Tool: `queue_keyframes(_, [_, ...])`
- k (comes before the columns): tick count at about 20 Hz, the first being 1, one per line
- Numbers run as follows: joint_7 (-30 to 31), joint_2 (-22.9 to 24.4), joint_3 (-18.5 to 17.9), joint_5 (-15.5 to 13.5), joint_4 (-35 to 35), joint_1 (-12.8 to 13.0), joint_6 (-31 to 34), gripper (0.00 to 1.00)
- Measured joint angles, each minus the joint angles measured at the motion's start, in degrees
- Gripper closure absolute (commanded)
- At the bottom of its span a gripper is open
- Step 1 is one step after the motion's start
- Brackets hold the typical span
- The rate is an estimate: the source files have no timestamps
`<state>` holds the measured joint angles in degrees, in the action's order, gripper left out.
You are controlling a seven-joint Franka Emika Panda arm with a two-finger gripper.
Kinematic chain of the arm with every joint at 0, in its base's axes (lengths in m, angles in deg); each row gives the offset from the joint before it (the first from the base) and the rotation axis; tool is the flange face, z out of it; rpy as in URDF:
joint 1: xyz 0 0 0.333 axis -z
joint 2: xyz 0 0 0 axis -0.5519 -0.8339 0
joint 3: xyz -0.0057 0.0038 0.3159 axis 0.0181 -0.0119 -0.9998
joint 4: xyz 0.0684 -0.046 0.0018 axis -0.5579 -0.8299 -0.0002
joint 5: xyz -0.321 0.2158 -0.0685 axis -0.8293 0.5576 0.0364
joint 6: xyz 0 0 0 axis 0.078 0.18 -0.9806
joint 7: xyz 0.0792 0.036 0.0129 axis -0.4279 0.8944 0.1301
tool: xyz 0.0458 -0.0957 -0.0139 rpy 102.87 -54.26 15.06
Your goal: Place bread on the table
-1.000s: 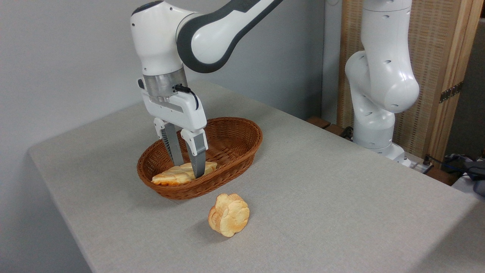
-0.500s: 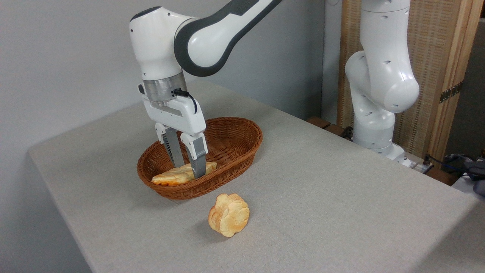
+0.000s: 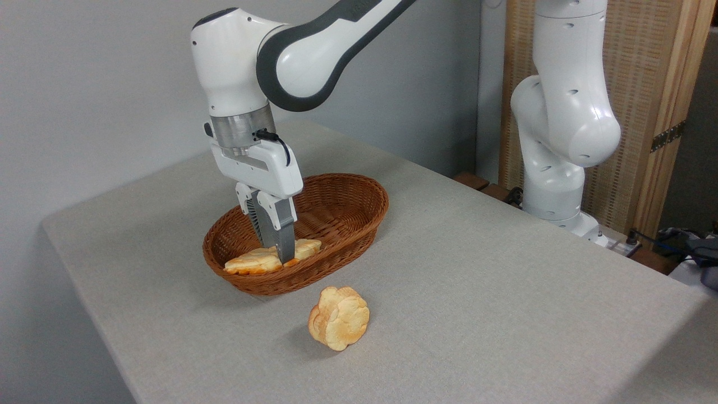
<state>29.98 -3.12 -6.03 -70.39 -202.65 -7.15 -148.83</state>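
Note:
The bread [image 3: 252, 261], a long braided golden loaf, lies in the near-left end of the brown wicker basket [image 3: 348, 219]. My gripper [image 3: 276, 255] points straight down into the basket, its grey fingers [image 3: 282, 235] closing on the loaf's middle. The fingers hide that part of the loaf. The basket stands on the table [image 3: 477, 280], which is covered in grey-beige cloth.
A small round flower-shaped bun [image 3: 339, 317] stands on edge on the cloth just in front of the basket. A second white robot arm [image 3: 561, 129] rises at the back right by a wooden screen. Cables lie past the table's right edge.
The fingers are closing from a wide stance onto the bread. The hand lowered slightly. The loaf still lies in the basket.

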Motion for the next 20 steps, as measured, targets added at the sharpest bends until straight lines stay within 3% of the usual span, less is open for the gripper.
queue_keyframes(12, [0.20, 5.05, 0.83, -0.23, 1.11, 0.01, 0.04, 0.66])
queue_keyframes(17, [0.84, 6.84, 0.00, -2.74, 5.81, -1.04, 3.52, 0.64])
queue_keyframes(20, [0.81, 7.64, -3.24, -4.56, 8.46, -2.12, 3.95, 0.64])
